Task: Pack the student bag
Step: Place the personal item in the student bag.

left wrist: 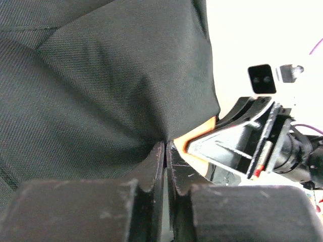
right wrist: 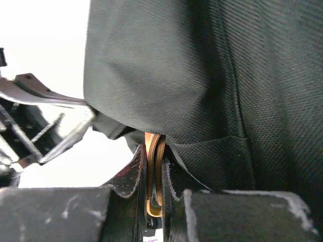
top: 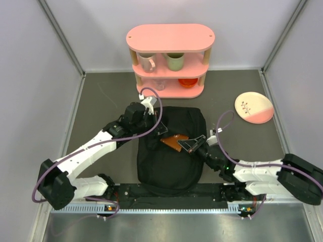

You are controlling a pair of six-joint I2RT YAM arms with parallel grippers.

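The black student bag (top: 171, 156) lies in the middle of the table. My left gripper (top: 159, 129) is shut on a fold of its fabric at the upper opening; in the left wrist view the jaws (left wrist: 166, 147) pinch the black cloth (left wrist: 111, 75). My right gripper (top: 196, 144) is shut on a flat orange-brown item (top: 174, 141), whose far end lies under the lifted flap. In the right wrist view (right wrist: 155, 151) the thin orange edge (right wrist: 154, 143) sits between the pads, with bag cloth (right wrist: 202, 75) draped over it. The item also shows in the left wrist view (left wrist: 199, 146).
A pink shelf (top: 170, 38) stands at the back with two mugs (top: 147, 62), a glass and an orange bowl (top: 187, 82). A pink-and-white plate (top: 254, 107) lies at the right. Grey walls close in both sides.
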